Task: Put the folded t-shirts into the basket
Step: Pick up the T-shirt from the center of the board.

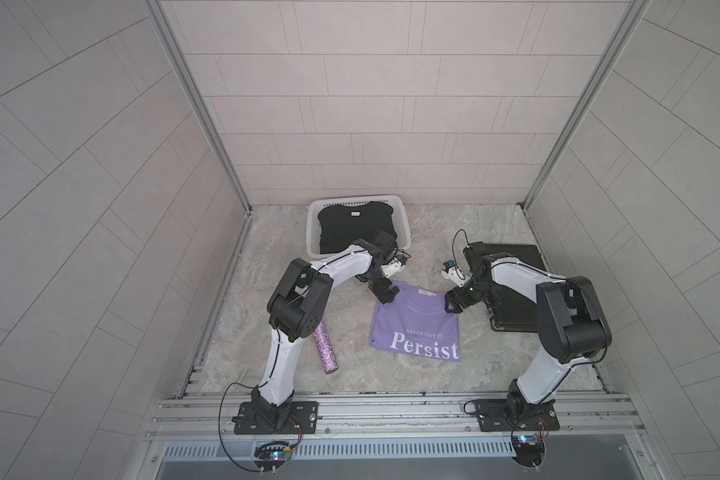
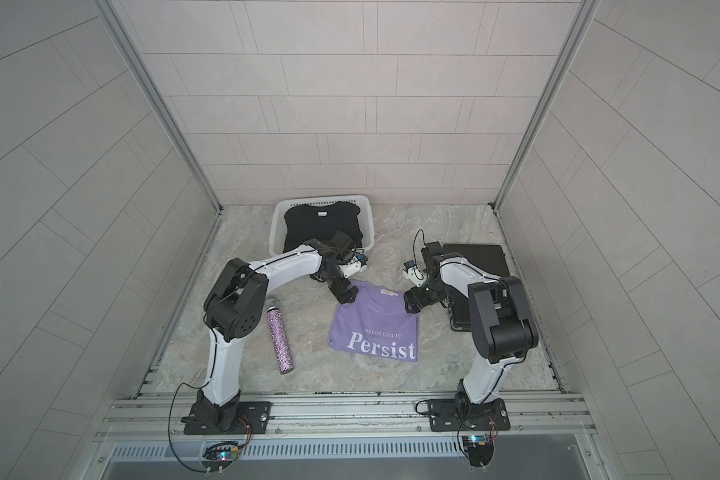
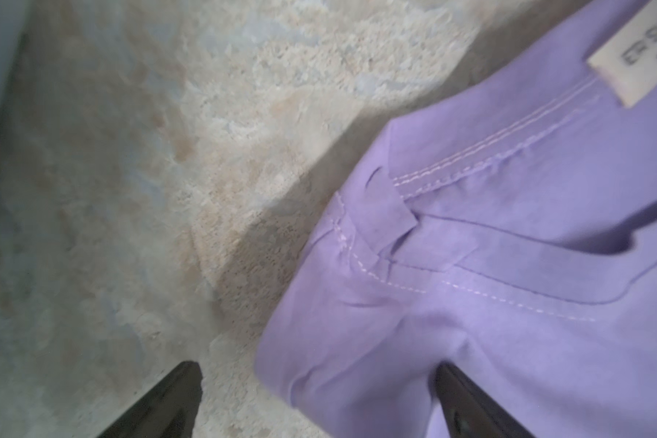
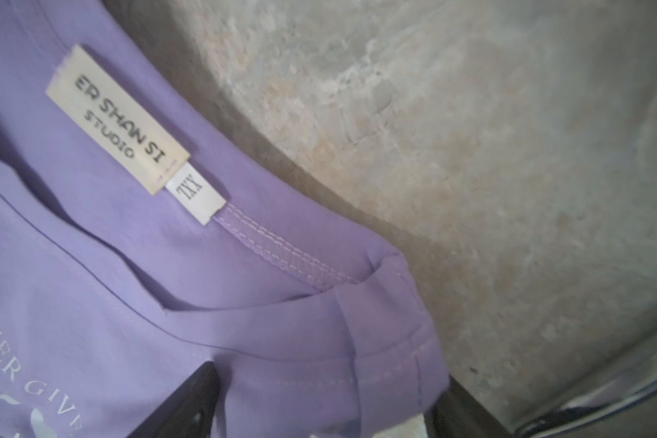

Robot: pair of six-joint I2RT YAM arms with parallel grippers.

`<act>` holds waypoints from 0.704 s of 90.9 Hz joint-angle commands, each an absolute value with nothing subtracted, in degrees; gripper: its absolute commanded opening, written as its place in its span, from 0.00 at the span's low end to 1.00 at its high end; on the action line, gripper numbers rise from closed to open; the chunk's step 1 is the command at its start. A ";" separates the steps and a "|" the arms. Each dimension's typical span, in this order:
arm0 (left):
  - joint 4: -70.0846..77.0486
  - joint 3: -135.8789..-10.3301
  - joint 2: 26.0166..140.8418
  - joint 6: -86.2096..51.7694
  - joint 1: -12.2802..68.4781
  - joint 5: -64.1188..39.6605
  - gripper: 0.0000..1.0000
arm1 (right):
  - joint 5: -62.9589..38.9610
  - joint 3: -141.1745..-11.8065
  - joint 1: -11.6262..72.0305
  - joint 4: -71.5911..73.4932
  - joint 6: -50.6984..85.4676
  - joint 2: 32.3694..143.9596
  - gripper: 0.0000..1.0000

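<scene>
On the marbled desk [image 1: 391,376], in both top views, we see the lavender t-shirt [image 1: 416,328] lying flat and folded near the middle, its white "Persist" lettering toward the robot and its collar toward the far wall. The white basket [image 1: 314,226] stands at the far edge of the desk, a little left of the middle and close to that shirt, with a folded black t-shirt [image 1: 354,226] inside it. The left claw [image 1: 385,297] sits at the lavender shirt's far left corner and the right claw [image 1: 454,305] at its far right corner. A black hard case [image 1: 516,257] lies on the right, partly hidden by the right arm, and a glitter microphone [image 2: 280,343] lies beside the left arm. In the left wrist view, we find the left claw [image 3: 319,402] released, its dark fingers [image 3: 167,402] spread wide: one over bare desk, one over the lavender t-shirt [image 3: 509,227], the shoulder corner between them. In the right wrist view, the right claw [image 4: 319,409] is likewise released, fingers [image 4: 190,402] apart on either side of the other shoulder corner. Whether they touch the cloth we cannot tell. The brand label [image 4: 118,117] reads "ER SHAN SI STUDIO", with a small size tag [image 4: 200,193] just beside it.
</scene>
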State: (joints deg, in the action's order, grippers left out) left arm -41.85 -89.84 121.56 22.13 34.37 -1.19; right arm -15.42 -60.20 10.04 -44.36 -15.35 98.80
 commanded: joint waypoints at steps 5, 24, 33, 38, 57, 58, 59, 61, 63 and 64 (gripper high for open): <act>-44.49 -90.72 123.04 21.15 34.76 -3.22 0.90 | -16.13 -60.33 10.44 -44.38 -15.29 99.94 0.79; -45.53 -91.41 124.74 20.30 36.66 -0.99 0.81 | -17.05 -60.51 10.81 -44.32 -15.00 102.07 0.66; -45.96 -91.97 125.05 19.29 36.73 -1.28 0.69 | -17.60 -60.76 10.90 -44.08 -14.56 102.79 0.57; -45.97 -92.09 125.53 18.86 36.79 -1.50 0.62 | -18.13 -60.81 10.98 -43.85 -14.36 102.79 0.52; -44.89 -92.16 125.23 17.84 36.82 -1.00 0.34 | -18.67 -60.04 11.07 -41.35 -14.30 100.28 0.30; -44.82 -92.13 125.15 17.75 36.82 -0.98 0.32 | -18.70 -59.95 11.07 -41.15 -14.40 100.06 0.29; -44.78 -92.12 125.02 17.66 36.82 -0.97 0.31 | -18.71 -59.86 11.07 -40.97 -14.45 99.73 0.28; -44.70 -92.09 124.90 17.56 36.83 -0.99 0.29 | -18.78 -59.68 11.07 -40.61 -14.55 99.24 0.26; -44.57 -92.10 124.72 17.57 36.83 -0.97 0.25 | -19.09 -59.50 11.07 -40.34 -14.69 98.60 0.24; -44.48 -92.11 124.67 17.53 36.83 -0.97 0.24 | -19.26 -59.41 11.07 -40.21 -14.73 98.25 0.23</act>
State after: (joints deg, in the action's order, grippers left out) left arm -44.93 -92.53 123.42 18.31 36.91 -2.74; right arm -17.96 -60.77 10.79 -42.39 -14.11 100.82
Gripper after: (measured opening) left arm 0.282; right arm 0.268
